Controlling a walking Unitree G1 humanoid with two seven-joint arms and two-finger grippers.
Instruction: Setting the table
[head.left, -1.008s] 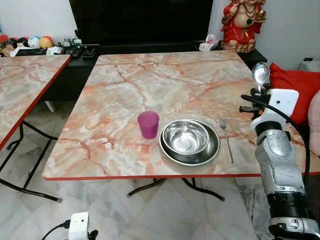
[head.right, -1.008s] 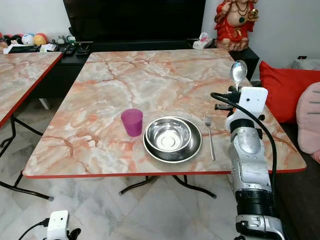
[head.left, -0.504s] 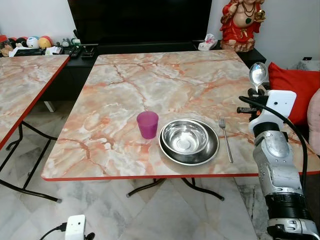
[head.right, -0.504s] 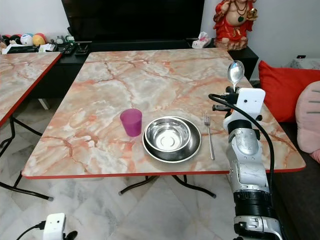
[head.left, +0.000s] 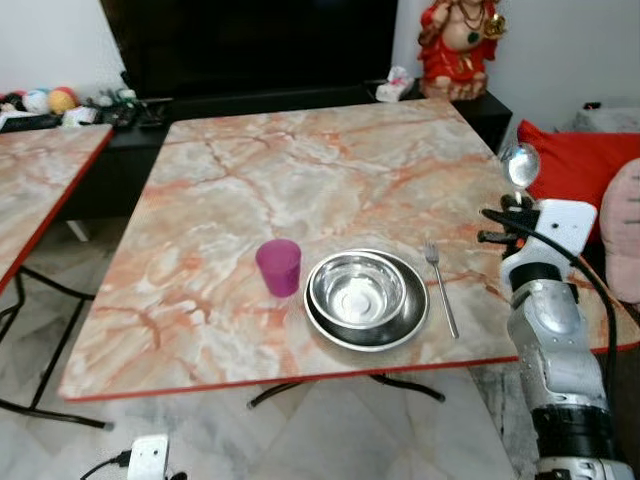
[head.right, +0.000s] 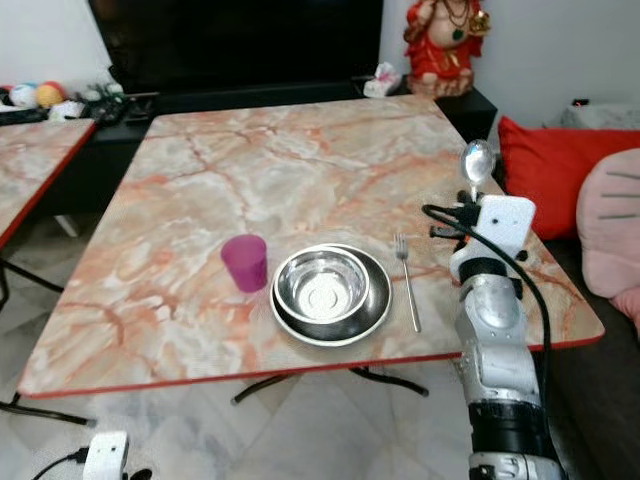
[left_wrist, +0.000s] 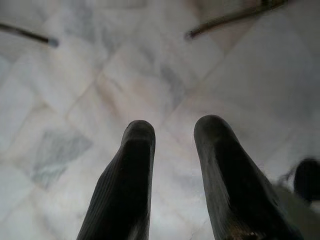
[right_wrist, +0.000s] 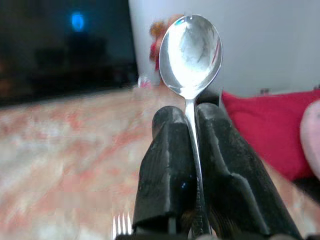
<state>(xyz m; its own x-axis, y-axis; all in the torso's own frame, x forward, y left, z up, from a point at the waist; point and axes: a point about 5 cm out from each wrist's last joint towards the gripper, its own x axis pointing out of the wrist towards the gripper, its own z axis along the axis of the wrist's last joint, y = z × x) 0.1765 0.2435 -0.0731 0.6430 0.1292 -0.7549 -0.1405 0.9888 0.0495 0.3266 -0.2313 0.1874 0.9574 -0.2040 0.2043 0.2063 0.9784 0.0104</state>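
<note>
A marble-patterned table (head.left: 290, 170) carries a purple cup (head.left: 279, 267), a steel bowl (head.left: 357, 290) nested in a steel plate (head.left: 398, 327), and a fork (head.left: 441, 295) lying to the right of the plate. My right gripper (right_wrist: 191, 117) is shut on a silver spoon (right_wrist: 190, 50), held upright with its bowl end up, at the table's right edge beyond the fork (right_wrist: 119, 224). The same spoon (head.left: 519, 166) rises above my right wrist. My left gripper (left_wrist: 171, 129) hangs low over the tiled floor, fingers apart and holding nothing.
A second marble table (head.left: 40, 190) stands to the left. A dark TV cabinet (head.left: 250, 45) and a red statue (head.left: 458, 45) are behind the table. Red cushions (head.left: 580, 165) lie to the right. The white top of my left gripper hangs over the floor near the table's front.
The whole picture has shifted left and blurred a little, so the camera has moved. My right gripper still holds the spoon upright in much the same spot by the table's right edge.
</note>
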